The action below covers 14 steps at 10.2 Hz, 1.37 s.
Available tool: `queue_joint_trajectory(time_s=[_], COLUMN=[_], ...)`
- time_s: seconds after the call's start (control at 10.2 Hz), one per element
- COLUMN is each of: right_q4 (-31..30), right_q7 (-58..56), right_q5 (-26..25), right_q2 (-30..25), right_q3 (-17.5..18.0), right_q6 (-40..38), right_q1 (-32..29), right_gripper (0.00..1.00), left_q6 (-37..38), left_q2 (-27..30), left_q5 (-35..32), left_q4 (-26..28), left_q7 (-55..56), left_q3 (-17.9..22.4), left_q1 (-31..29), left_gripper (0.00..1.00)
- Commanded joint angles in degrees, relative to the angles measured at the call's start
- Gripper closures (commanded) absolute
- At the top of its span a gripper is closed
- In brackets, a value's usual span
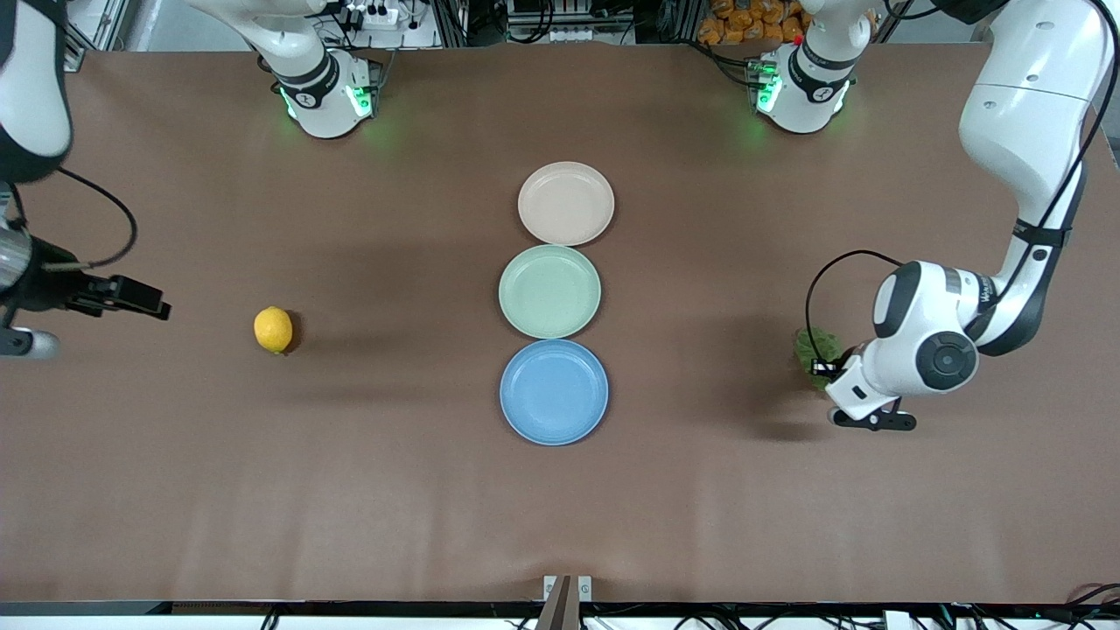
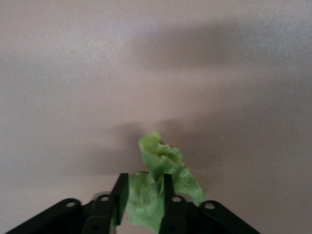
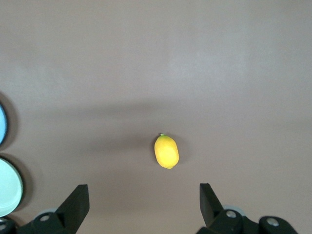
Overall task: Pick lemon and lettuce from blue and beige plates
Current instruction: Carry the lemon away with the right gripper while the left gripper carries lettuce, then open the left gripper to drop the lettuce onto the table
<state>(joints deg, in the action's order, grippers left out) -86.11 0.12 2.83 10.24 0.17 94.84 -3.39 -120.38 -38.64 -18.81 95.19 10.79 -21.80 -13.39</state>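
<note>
The yellow lemon lies on the bare table toward the right arm's end; it also shows in the right wrist view. My right gripper is open and empty, up in the air at that end of the table, its jaws wide apart short of the lemon. The green lettuce is toward the left arm's end. My left gripper is opening around the lettuce, low over the table, with the leaf sticking out past the fingertips. The blue plate and the beige plate are empty.
A light green plate sits between the beige and blue plates in a row down the table's middle, also empty. Edges of the blue plate and the green plate show in the right wrist view. Brown tabletop surrounds everything.
</note>
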Motion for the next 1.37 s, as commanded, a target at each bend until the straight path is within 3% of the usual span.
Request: queue_joint_trajectory(time_s=[0.0,0.2,0.59,0.98,1.08,1.18,1.27], right_q4=[0.9,2.5,2.7,2.7,2.6,2.6,2.5], right_q7=[-0.4,-0.2,0.0,1.1,2.1,2.2,2.3], right_q5=[-3.0,-3.4,-3.4,-2.8,-2.7,-2.7,-2.7], right_q2=[-2.7,-2.8,-3.3,-3.3,-3.3,-3.3,-3.3], right_q3=[2.4,3.2,3.2,3.4,3.5,3.5,3.5], right_q6=[-3.4,-5.5,-7.1,-6.0,-5.5,-4.8,-4.7], right_q1=[0.2,0.2,0.5,0.4,0.2,0.2,0.5], right_gripper=[0.00,0.00,0.00,0.00,0.00,0.00,0.00], left_q6=[1.6,4.4,11.7,17.3,17.8,19.3,20.1], left_q2=[2.9,9.6,24.7,32.5,33.7,34.5,35.0], left_q5=[-1.1,-0.6,6.7,15.0,15.2,15.3,16.5], left_q4=[-3.5,-3.7,-4.0,-4.2,-4.0,-4.1,-4.2], left_q7=[-0.9,-0.9,-0.9,-2.5,-2.5,-2.5,-2.6], left_q3=[-1.0,-1.3,-1.9,1.2,4.8,12.8,17.5], left_q1=[0.0,0.4,0.1,0.7,4.2,11.9,16.0], left_gripper=[0.00,0.00,0.00,0.00,0.00,0.00,0.00])
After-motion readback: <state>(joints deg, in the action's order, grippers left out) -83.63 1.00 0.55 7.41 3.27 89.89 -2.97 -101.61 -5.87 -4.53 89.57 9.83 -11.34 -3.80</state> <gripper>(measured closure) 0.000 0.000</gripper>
